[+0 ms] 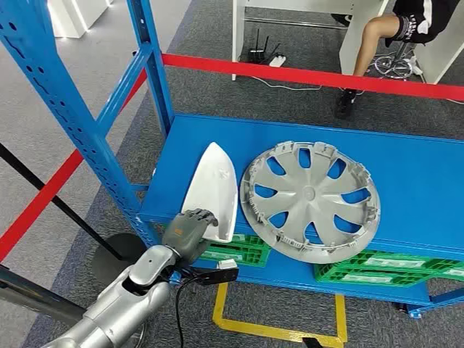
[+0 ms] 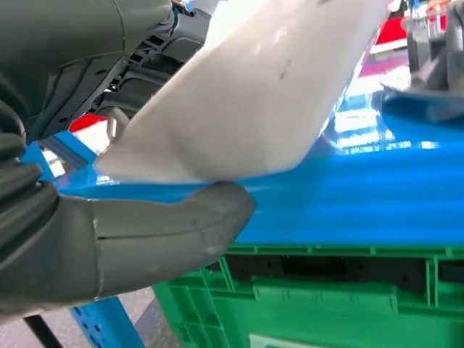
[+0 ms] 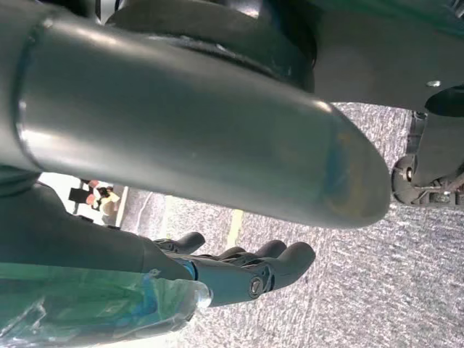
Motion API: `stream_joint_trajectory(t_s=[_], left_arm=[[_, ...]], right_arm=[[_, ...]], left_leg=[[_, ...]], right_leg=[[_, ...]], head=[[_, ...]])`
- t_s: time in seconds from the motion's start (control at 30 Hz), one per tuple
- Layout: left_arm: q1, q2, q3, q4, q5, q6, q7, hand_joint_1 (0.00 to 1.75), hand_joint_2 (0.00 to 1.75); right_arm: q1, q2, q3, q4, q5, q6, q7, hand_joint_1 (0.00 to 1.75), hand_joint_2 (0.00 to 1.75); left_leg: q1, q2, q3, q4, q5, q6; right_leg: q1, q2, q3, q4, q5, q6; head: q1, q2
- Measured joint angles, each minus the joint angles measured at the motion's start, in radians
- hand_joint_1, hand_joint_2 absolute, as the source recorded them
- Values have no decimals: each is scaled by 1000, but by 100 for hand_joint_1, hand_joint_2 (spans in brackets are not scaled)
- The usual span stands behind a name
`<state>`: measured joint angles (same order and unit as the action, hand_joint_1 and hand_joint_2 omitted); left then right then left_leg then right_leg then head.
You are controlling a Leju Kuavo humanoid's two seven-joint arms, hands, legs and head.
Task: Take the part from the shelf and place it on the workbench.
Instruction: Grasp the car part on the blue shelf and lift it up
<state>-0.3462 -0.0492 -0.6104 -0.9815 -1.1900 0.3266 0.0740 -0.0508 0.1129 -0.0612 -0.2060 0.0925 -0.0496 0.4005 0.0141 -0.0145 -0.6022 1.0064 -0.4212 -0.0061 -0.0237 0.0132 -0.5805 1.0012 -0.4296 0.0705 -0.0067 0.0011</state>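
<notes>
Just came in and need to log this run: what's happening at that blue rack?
The robot's left hand grips the near end of the white part at the front edge of the blue shelf; the left wrist view shows the thumb under it and that end raised. A grey wheel cover lies beside it, untouched. The right hand hangs over the carpet, holding nothing. The part has not left the shelf.

You see a glossy blue painted metal shelf [image 1: 415, 181] that mirrors light in the left wrist view. The white part [image 1: 212, 190] looks like smooth, slightly shiny plastic. Right of it, the silver wheel cover [image 1: 309, 199] has a satin plastic finish. Below, green crates [image 1: 241, 251] are matt moulded plastic. The floor [image 1: 32, 138] is rough grey carpet.
</notes>
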Motion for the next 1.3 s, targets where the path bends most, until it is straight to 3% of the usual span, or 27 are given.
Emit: stream_joint_trajectory(t_s=[0.43, 0.7, 1.07, 1.3], left_arm=[[-47, 11, 1, -12, -167, 98, 35, 175, 175], [-113, 46, -17, -132, -356, 143, 78, 175, 175], [-249, 87, -107, -309, -380, 130, 103, 175, 175], [-270, 87, -141, -330, -379, 119, 89, 175, 175]], right_arm=[[-8, 0, -1, 0, 23, 2, 0, 0, 0], [-18, 0, -1, 0, 37, 9, 0, 0, 0], [-25, 0, -2, -2, 44, 9, 0, 0, 0], [-30, 0, -2, -4, 44, 12, 0, 0, 0]], left_leg=[[0, 0, 1, 0, 1, 0], [0, 0, 0, 0, 1, 0], [0, -1, 0, 0, 1, 0], [0, 0, 0, 0, 1, 0]], right_leg=[[0, 0, 1, 0, 1, 1], [0, 0, 0, 1, 1, 1], [0, 0, 0, 1, 1, 1], [0, 0, 0, 1, 1, 1]], head=[[0, 0], [0, 0], [0, 0], [0, 0]])
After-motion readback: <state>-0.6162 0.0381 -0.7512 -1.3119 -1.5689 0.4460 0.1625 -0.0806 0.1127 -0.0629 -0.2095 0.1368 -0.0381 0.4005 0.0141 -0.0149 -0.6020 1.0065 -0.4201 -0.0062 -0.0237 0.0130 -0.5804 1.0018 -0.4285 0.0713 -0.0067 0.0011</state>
